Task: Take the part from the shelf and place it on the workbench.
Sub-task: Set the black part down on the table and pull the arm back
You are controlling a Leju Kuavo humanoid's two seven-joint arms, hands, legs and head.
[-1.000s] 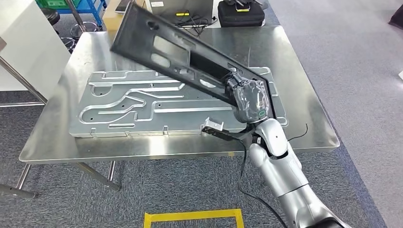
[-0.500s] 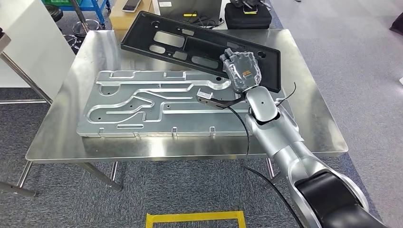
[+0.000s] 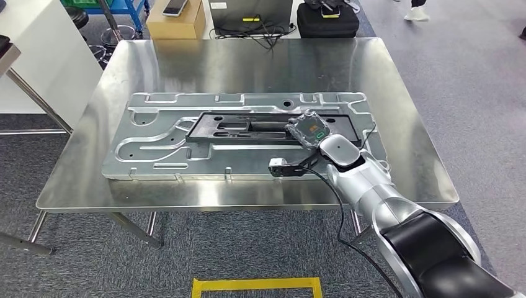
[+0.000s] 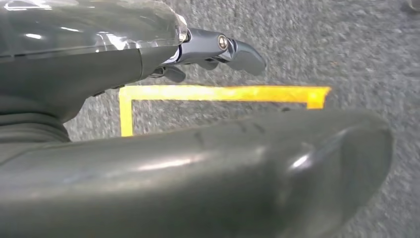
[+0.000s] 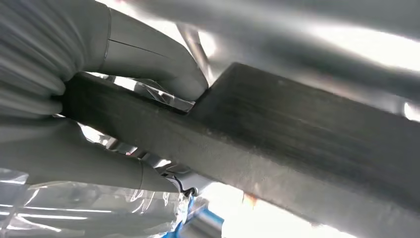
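A: Any writing to read off the scene?

B: Nothing legible. The right hand (image 3: 308,128) carries a small green mark on its back, too small to make out. Yellow tape (image 3: 255,285) marks the carpet in front of the bench (image 3: 409,155), and the left wrist view shows the same tape (image 4: 218,93) under the left hand (image 4: 148,74).

A: Where is the part?

B: The black part (image 3: 248,126) is held tilted over the silver plate (image 3: 155,143), which rests on the bench. Its long axis runs left to right across the robot's view, in line with the plate's length. Its right end sits under the right hand.

A: Does the hand have it?

B: Yes. In the right wrist view the thick thumb and the fingers (image 5: 148,54) close from both sides on the part's dark edge (image 5: 297,144), so the right hand grips it at that end.

A: And the left hand?

B: It hangs over the carpet with nothing in it. Its dark fingers (image 4: 237,49) reach straight out and its thumb stands apart from them.

A: How much room round the edges?

B: The part is wholly inside the plate's outline, clear of its raised rim on all sides. Bare bench shows past the plate on every side, widest at the far edge. Beyond that edge stand a brown box (image 3: 173,22) and a black case (image 3: 327,18).
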